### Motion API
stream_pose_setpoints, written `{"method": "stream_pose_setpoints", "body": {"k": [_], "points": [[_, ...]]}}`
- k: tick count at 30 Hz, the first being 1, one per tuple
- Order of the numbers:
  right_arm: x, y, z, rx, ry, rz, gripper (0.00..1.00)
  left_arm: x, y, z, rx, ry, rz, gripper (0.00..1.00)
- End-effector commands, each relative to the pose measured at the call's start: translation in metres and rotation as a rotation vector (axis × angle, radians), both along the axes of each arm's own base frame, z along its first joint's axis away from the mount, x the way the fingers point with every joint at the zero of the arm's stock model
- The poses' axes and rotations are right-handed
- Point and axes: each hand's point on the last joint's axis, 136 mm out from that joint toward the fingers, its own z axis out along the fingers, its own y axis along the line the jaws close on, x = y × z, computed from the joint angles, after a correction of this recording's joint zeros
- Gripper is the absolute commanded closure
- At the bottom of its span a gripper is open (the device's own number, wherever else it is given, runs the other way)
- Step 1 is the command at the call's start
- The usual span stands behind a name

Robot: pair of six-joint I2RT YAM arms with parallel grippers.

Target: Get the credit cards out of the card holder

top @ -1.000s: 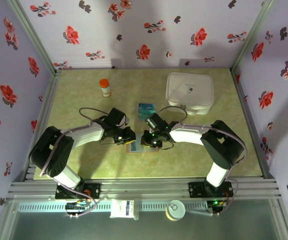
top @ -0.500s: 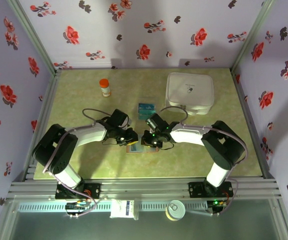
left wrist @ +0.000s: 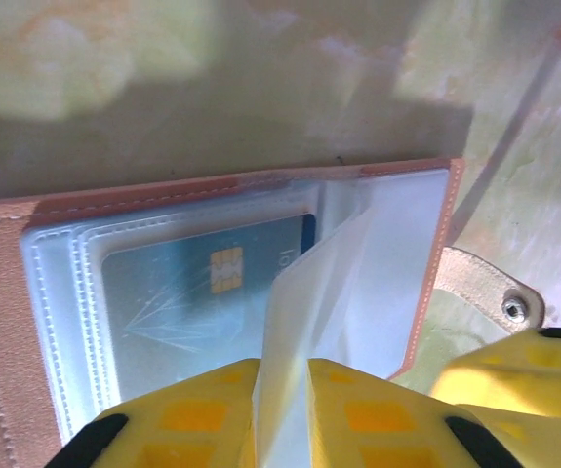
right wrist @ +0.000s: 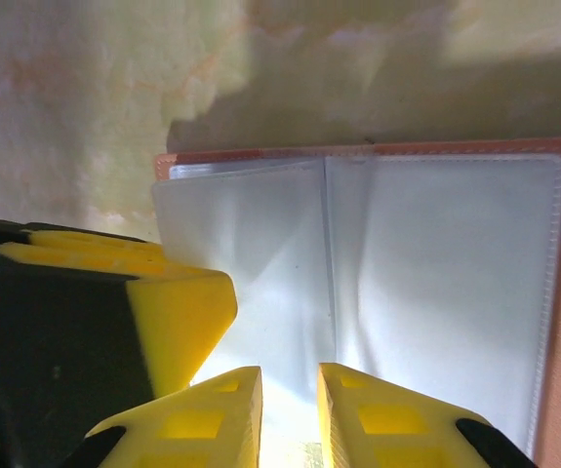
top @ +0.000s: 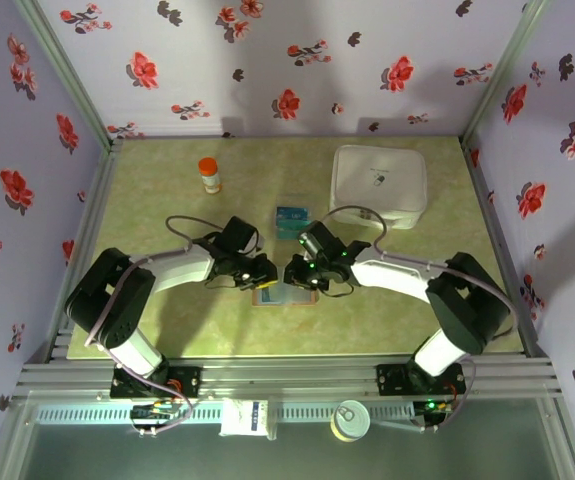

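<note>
The card holder (top: pixel 285 296) lies open on the table between both grippers, brown rim (left wrist: pixel 163 200) around clear plastic sleeves. One teal-blue credit card (left wrist: pixel 192 292) with a gold chip sits inside a sleeve on its left side. My left gripper (left wrist: pixel 282 366) is shut on a clear sleeve leaf and holds it lifted off the page; from above the left gripper (top: pixel 263 272) is at the holder's left edge. My right gripper (right wrist: pixel 290 370) hovers over the empty sleeve pages of the card holder (right wrist: pixel 358 151), its jaws a narrow gap apart with nothing pinched. More teal-blue credit cards (top: pixel 292 220) lie on the table behind.
A white square lidded container (top: pixel 379 185) stands at the back right. At the back left is a small orange-capped bottle (top: pixel 210 175). In the right wrist view, a yellow finger of the left gripper (right wrist: pixel 178 312) sits close beside my right jaws. Flowered walls enclose the table.
The right arm's elbow has swung out to the right and its gripper has shifted slightly; its jaws have widened a little. The left arm has barely moved and keeps its hold.
</note>
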Motion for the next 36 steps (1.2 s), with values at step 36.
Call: {"method": "stream_pose_setpoints", "body": {"k": [36], "points": [[0.014,-0.058,0.044,0.001,-0.114,-0.124,0.72,0.003,-0.057,0.026,-0.049,-0.035,-0.110,0.44]]}}
